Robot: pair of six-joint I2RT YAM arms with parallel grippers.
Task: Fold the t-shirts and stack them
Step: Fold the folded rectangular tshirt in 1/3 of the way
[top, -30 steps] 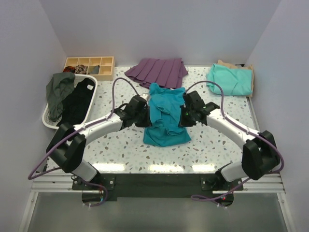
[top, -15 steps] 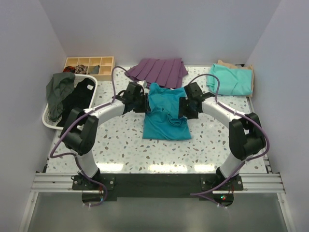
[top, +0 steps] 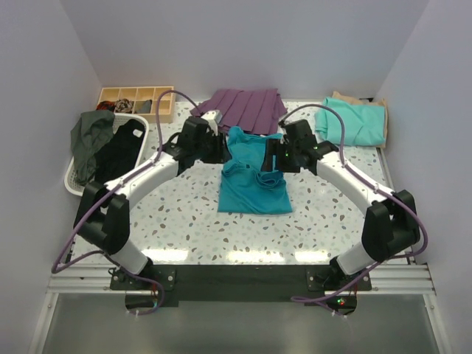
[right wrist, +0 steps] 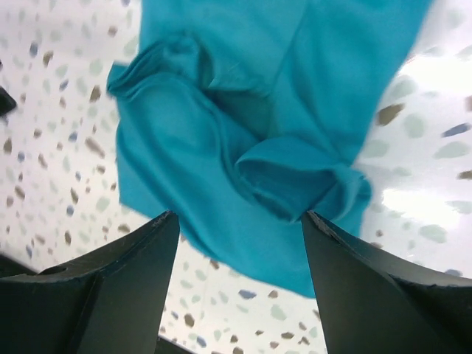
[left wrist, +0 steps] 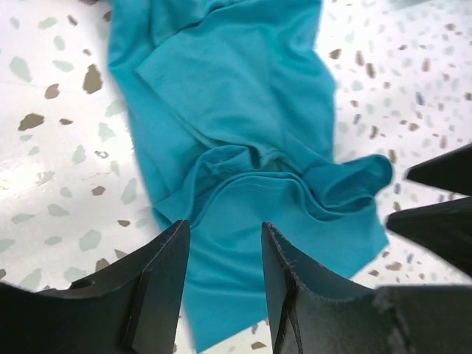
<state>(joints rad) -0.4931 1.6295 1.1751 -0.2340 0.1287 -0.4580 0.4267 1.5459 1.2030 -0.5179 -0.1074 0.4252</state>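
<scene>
Teal shirt (top: 254,193), limp and light: pinch the rumpled fold's corners. Left hand (left wrist: 223,243), right hand (right wrist: 240,228) both spread.

No text, brand, number or sign could be read in any view. A small white tag (top: 138,131) was seen on the black garment (top: 118,158) lying in the white basket (top: 72,186), but it was too small for anything on it to be made out. The teal t-shirt (left wrist: 243,110) was shown close up in both wrist views, and no lettering or label could be read on it.
</scene>
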